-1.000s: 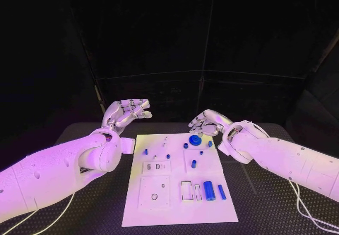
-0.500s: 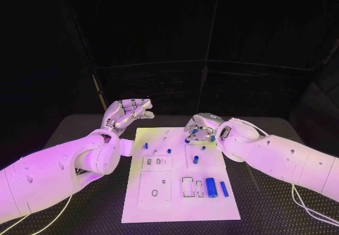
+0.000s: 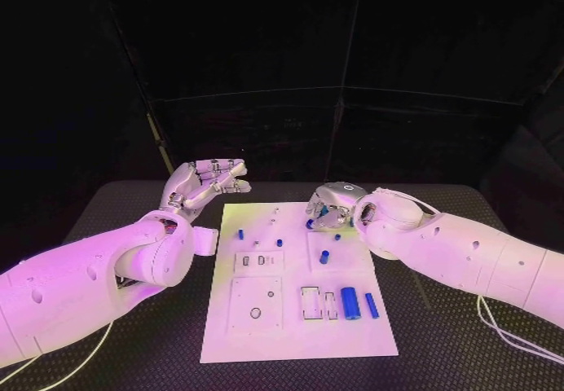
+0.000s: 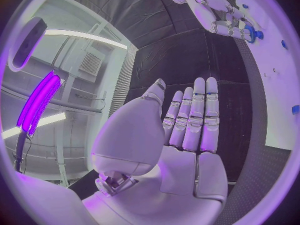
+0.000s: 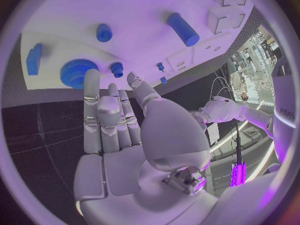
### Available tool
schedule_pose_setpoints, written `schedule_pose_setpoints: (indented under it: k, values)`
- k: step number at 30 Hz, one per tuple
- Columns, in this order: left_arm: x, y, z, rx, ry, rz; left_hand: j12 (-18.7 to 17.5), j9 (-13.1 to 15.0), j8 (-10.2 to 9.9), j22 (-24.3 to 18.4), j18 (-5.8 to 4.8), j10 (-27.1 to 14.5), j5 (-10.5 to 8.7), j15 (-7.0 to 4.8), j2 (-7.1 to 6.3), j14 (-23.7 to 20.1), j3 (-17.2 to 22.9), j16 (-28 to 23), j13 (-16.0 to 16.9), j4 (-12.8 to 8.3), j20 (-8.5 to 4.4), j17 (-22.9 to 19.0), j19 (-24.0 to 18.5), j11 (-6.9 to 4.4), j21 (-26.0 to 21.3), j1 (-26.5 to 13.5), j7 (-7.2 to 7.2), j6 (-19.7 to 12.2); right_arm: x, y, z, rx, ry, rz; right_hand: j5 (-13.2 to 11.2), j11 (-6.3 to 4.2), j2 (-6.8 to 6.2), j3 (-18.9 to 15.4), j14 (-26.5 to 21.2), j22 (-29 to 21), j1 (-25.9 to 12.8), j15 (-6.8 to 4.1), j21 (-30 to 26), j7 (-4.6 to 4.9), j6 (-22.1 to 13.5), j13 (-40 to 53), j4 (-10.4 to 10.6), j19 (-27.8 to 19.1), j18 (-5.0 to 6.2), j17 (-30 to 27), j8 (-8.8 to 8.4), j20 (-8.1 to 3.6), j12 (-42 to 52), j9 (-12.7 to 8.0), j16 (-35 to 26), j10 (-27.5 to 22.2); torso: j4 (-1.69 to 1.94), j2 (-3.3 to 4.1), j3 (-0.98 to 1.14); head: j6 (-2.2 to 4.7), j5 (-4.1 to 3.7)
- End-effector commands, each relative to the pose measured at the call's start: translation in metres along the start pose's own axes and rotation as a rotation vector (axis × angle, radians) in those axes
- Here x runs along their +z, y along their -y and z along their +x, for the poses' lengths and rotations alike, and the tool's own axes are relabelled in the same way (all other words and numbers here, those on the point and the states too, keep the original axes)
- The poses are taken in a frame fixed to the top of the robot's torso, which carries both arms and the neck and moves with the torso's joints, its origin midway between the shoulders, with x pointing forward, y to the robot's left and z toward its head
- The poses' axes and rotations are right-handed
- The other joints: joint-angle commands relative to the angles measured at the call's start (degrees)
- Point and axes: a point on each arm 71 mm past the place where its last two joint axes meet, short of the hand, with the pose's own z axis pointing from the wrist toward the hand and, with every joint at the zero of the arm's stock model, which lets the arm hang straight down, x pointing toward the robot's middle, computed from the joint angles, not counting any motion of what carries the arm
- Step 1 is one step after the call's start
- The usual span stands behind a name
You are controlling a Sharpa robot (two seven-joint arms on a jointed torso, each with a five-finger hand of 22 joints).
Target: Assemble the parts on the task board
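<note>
White rectangular task board (image 3: 294, 326): lay flat at the middle of the black mesh-textured table (image 3: 117, 212), long axis running away from the robot.

Small blue parts on the board: a thick blue cylinder (image 3: 348, 302) and a thinner blue rod (image 3: 372, 305) lay side by side near the board's right edge, beside two rectangular slots (image 3: 310, 303). A short blue peg (image 3: 324, 257) stood further up, with smaller blue pegs (image 3: 279, 242) toward the far left portion. A toothed blue gear wheel (image 5: 79, 73) sat at the board's far end, a small blue knob (image 5: 117, 69) just beside it, a round blue stud (image 5: 104, 32) and a blue block (image 5: 34, 58) nearby.

Left hand (image 3: 207, 183): white and silver, raised beyond the board's far left corner, holding nothing; fingers (image 4: 199, 115) extended straight and side by side, thumb apart.

Right hand (image 3: 330, 208): white and silver, lowered over the board's far right portion; fingers (image 5: 92, 92) reached toward the gear wheel, tips at its rim, contact not determinable. Nothing was clasped; fingers loosely extended, thumb apart.
</note>
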Motion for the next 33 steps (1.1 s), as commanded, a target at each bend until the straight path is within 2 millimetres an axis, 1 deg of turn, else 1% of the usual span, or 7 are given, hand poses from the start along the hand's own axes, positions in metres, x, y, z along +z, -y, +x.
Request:
schedule_pose_setpoints:
  k: [1,3,8,9,15,18,33]
  values:
    - [0.0,0.001,0.0,-0.001,-0.015,0.005,-0.34,-0.08,-0.23,-0.07,0.69,0.35,-0.21,-0.03,0.02,0.33,-0.05,-0.23,-0.06,-0.39,-0.06,0.09,0.45,-0.02,0.07,0.69,-0.09,0.36,0.001,0.001,-0.001,-0.047,-0.01,0.025,-0.31,-0.04,0.2,0.55,2.42,0.37,-0.55,0.07,0.62,-0.07,-0.11,0.04,0.05,0.01,1.14,1.16,0.02,0.33,-0.08,0.05,1.18,-0.18,0.08,0.28,-0.02,-0.37,0.27]
    - [0.0,0.001,-0.001,-0.001,-0.015,0.004,-0.34,-0.08,-0.23,-0.07,0.69,0.35,-0.21,-0.03,0.02,0.33,-0.05,-0.23,-0.06,-0.39,-0.06,0.09,0.45,-0.02,0.07,0.69,-0.09,0.36,0.002,0.001,-0.001,-0.05,-0.011,0.027,-0.31,-0.01,0.18,0.77,2.38,0.61,-0.59,0.08,1.02,-0.05,-0.08,0.01,0.05,-0.04,1.14,1.87,0.01,0.37,-0.12,0.05,1.91,-0.32,0.13,0.32,0.01,-0.47,0.06]
    - [0.0,0.001,-0.002,0.001,-0.013,0.002,-0.4,-0.08,-0.28,-0.08,0.69,0.33,-0.21,-0.02,0.03,0.32,-0.07,-0.28,-0.06,-0.4,-0.06,0.11,0.47,-0.01,0.06,0.68,-0.08,0.36,0.003,0.001,0.0,-0.054,-0.023,0.028,-0.31,-0.04,0.33,1.3,2.45,2.93,-0.7,0.07,2.92,-0.1,0.16,0.02,0.15,0.68,0.85,3.97,0.07,0.43,-0.06,0.07,3.81,-0.24,0.22,0.26,0.03,-1.18,0.19]
    - [0.0,0.001,-0.002,0.001,-0.013,0.001,-0.46,-0.08,-0.33,-0.09,0.69,0.31,-0.21,-0.01,0.04,0.32,-0.08,-0.34,-0.07,-0.41,-0.06,0.13,0.49,0.0,0.05,0.67,-0.08,0.35,0.004,0.0,0.0,-0.054,-0.026,0.028,-0.31,-0.06,0.4,1.45,2.49,3.64,-0.73,0.06,3.48,-0.13,0.27,0.03,0.18,0.93,0.76,4.51,0.09,0.44,-0.04,0.08,4.3,-0.16,0.26,0.27,0.02,-1.18,0.17]
    - [0.0,0.001,-0.003,0.002,-0.013,-0.001,-0.46,-0.08,-0.33,-0.09,0.69,0.31,-0.21,-0.01,0.04,0.32,-0.08,-0.34,-0.07,-0.41,-0.06,0.13,0.49,0.0,0.05,0.67,-0.08,0.35,0.006,-0.001,0.002,-0.056,-0.046,0.026,-0.37,-0.21,0.8,2.3,2.6,6.21,-0.8,0.0,5.59,-0.24,0.74,0.07,0.3,1.75,0.45,6.5,0.17,0.41,0.03,0.11,6.19,0.33,0.29,0.33,0.03,-1.61,0.18]
    - [0.0,0.001,-0.004,0.002,-0.013,-0.003,-0.46,-0.08,-0.33,-0.09,0.69,0.31,-0.21,-0.01,0.04,0.32,-0.08,-0.34,-0.07,-0.41,-0.06,0.13,0.49,0.0,0.05,0.67,-0.08,0.35,0.007,-0.001,0.003,-0.057,-0.059,0.026,-0.42,-0.27,1.02,2.79,2.6,7.18,-0.81,-0.03,6.42,-0.26,1.15,0.09,0.36,1.98,0.33,7.18,0.26,0.38,0.08,0.14,6.88,0.71,0.2,0.3,0.07,-1.89,0.27]
    - [-0.001,0.001,-0.006,0.004,-0.01,-0.006,-0.62,-0.09,-0.46,-0.12,0.68,0.27,-0.21,0.01,0.08,0.31,-0.12,-0.47,-0.07,-0.4,-0.05,0.19,0.54,0.03,0.02,0.63,-0.05,0.33,0.012,-0.001,0.009,-0.061,-0.112,0.033,-0.72,-0.36,1.38,4.64,2.44,9.44,-0.91,-0.06,8.55,-0.2,2.41,0.06,0.51,2.14,0.09,8.69,0.35,0.35,0.03,0.16,8.64,1.65,0.26,0.41,0.09,-2.93,0.3]
